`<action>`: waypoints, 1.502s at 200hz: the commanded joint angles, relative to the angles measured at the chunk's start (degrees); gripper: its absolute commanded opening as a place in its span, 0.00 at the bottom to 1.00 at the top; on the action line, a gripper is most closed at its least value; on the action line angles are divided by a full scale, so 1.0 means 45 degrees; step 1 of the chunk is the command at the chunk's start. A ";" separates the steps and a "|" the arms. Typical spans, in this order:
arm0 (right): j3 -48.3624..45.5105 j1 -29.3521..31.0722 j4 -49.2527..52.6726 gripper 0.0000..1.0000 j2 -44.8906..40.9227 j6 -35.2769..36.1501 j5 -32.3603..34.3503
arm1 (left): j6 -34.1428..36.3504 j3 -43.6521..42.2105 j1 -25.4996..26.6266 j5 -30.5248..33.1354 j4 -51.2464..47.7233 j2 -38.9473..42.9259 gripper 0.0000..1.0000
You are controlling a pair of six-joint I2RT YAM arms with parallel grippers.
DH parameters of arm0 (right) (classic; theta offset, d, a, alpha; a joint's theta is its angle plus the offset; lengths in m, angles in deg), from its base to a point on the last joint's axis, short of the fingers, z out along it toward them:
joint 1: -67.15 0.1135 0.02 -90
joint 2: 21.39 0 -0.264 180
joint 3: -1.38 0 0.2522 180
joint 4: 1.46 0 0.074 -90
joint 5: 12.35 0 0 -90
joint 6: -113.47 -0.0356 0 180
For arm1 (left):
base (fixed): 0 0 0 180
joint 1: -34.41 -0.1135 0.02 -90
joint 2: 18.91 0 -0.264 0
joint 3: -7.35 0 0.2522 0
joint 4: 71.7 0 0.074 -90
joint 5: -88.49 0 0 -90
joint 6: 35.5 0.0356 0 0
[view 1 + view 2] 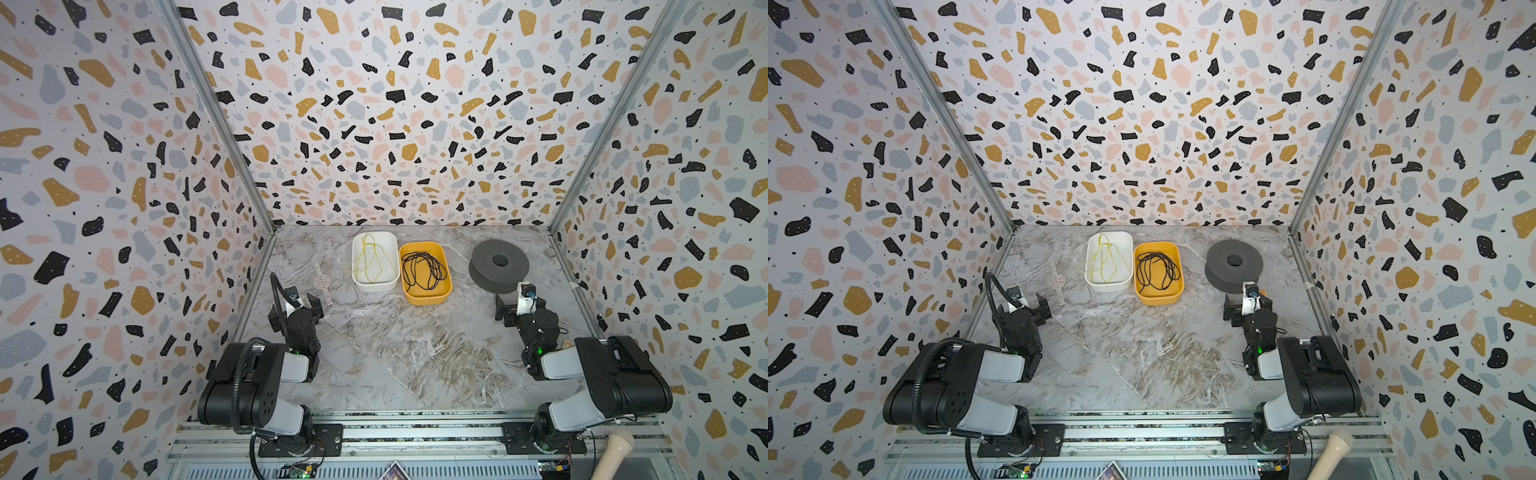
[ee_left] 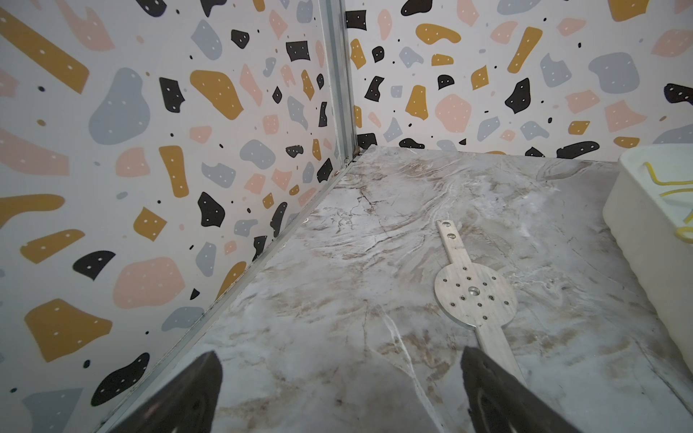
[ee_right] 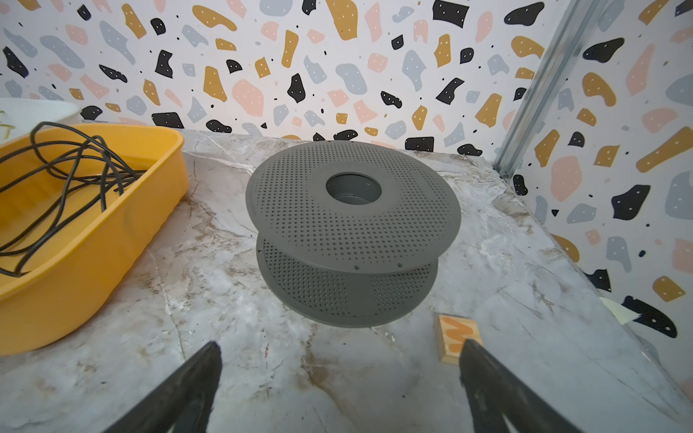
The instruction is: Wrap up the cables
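Observation:
The cables (image 1: 424, 270) are a thin black cord lying in loose loops inside a yellow tray (image 1: 428, 300) and a thin yellow cord in a white tray at the back middle of the marble table; both top views show them (image 1: 1158, 270). In the right wrist view the cables (image 3: 63, 176) lie off to one side of the fingers. A grey perforated spool (image 1: 498, 266) lies flat on the table, right of the trays. My right gripper (image 1: 505, 309) is open and empty just in front of the spool (image 3: 352, 225). My left gripper (image 1: 311, 307) is open and empty over bare table near the left wall.
The white tray (image 1: 376, 286) holding the thin yellow cord stands left of the yellow tray. A flat metal plate (image 2: 474, 296) with holes lies ahead of my left gripper (image 2: 339, 354). A small wooden block (image 3: 455, 337) sits by one finger of my right gripper (image 3: 339, 345). Walls close three sides.

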 commanded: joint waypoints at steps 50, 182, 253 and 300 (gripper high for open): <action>0.2869 0.0481 0.6417 0.99 -0.1833 -0.0998 0.1150 | -0.1563 0.3555 0.0516 0.2947 -0.6221 0.1682 0.99; 0.9613 0.2080 1.5857 0.99 -0.1778 -0.5840 -0.1249 | -0.3985 0.8639 0.1568 -0.5564 -1.6342 0.2297 1.00; 1.1767 0.4065 1.5469 0.99 0.0722 -0.5046 -0.2579 | -0.3684 0.8486 0.2148 -0.8385 -1.6215 0.2705 1.00; 1.4553 0.5279 1.6654 0.99 0.3192 -0.3591 -0.0910 | -0.3836 0.8071 0.2188 -0.8566 -1.5886 0.3203 1.00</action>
